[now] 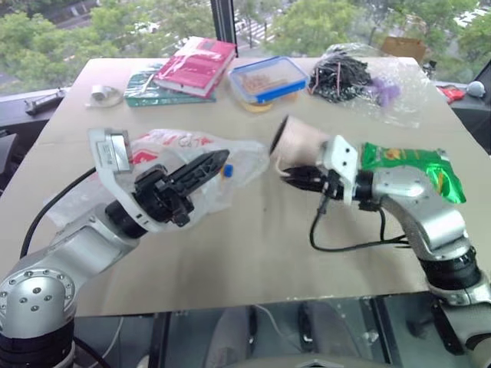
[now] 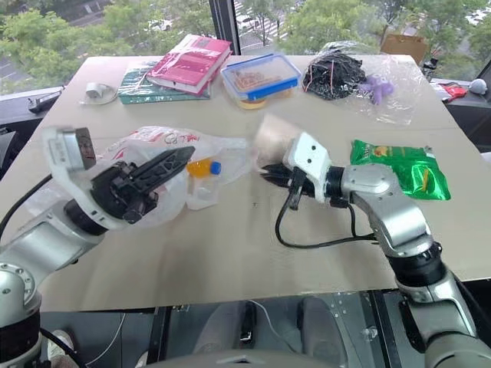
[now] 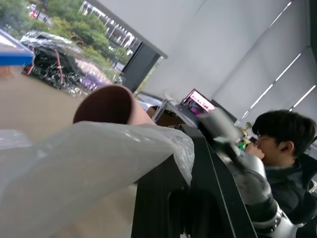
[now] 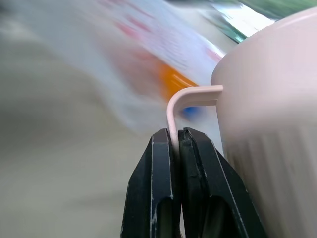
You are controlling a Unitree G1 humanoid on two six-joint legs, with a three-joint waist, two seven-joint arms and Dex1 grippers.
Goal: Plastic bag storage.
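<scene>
The bench [image 1: 253, 261] lies bare from its near edge to mid-width; books, a box and cables crowd its far edge. The left tool [image 1: 207, 165] is pressed together on the bag [image 1: 176, 149], lifting it at left centre. The right tool [image 4: 179, 148], clamped tight, pinches a pink cup [image 1: 299, 142] by its handle, just beside the bag.

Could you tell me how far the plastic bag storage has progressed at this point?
Done: the left pincer is shut on the plastic bag. In hand: the right pincer is shut on the pink cup's handle, lifted near the bag. Left: the bag is not yet in the cup.
</scene>
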